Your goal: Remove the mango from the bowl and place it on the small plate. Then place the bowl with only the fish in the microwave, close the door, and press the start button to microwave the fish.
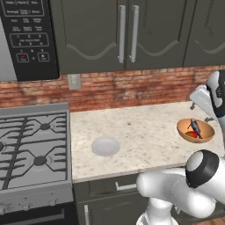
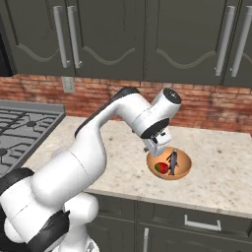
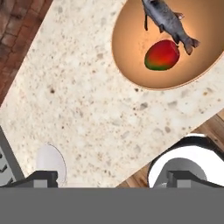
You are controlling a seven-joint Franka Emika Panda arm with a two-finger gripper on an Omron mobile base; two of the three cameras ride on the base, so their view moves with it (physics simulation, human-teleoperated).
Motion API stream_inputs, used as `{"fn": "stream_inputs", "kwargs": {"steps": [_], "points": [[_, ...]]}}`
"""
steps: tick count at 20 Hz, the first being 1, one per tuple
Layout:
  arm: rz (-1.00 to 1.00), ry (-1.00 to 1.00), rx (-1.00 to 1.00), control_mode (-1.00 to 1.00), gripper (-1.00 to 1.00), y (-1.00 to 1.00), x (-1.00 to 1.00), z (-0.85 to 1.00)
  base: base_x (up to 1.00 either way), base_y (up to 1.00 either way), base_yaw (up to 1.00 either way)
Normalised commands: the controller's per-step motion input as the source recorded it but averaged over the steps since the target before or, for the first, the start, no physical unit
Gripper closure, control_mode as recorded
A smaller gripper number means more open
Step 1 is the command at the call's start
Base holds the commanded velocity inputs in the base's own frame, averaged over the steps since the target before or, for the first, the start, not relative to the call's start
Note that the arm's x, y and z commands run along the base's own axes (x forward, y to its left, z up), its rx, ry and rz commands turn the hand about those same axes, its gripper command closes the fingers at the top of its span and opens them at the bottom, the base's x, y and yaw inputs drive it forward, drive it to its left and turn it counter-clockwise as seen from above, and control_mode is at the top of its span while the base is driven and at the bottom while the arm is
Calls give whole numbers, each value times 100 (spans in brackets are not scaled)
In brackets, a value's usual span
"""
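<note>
The orange-brown bowl (image 1: 195,130) (image 2: 170,165) (image 3: 131,52) stands on the counter near its front edge, right of the stove. Inside it lie the red-green mango (image 2: 160,168) (image 3: 162,55) and the dark fish (image 1: 195,127) (image 2: 173,161) (image 3: 168,22), side by side. My gripper (image 2: 158,146) (image 3: 113,178) hovers open just above and left of the bowl, with nothing between its fingers. The small plate (image 1: 105,146) (image 3: 51,162) sits bare on the counter, closer to the stove. The microwave's black control panel (image 1: 30,35) hangs at the upper left. Its door is mostly out of view.
A gas stove (image 1: 33,145) fills the left side, level with the counter (image 1: 140,132). A brick wall with an outlet (image 1: 74,81) runs behind. Dark cabinets with steel handles (image 1: 127,33) hang above. Drawers sit below the counter's front edge.
</note>
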Motion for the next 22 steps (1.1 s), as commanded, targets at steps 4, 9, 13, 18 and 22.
{"fn": "stream_inputs", "kwargs": {"steps": [4,9,13,18,22], "points": [[0,11,2,-100,-100,-40,12,-55,0,0,0],[0,14,0,-100,-100,-48,21,-77,0,0,0],[0,19,0,-100,-100,-34,26,-61,0,0,0],[0,22,0,-100,-100,-1,46,-54,0,0,0],[0,10,0,-100,-100,-21,42,-34,0,0,0]]}}
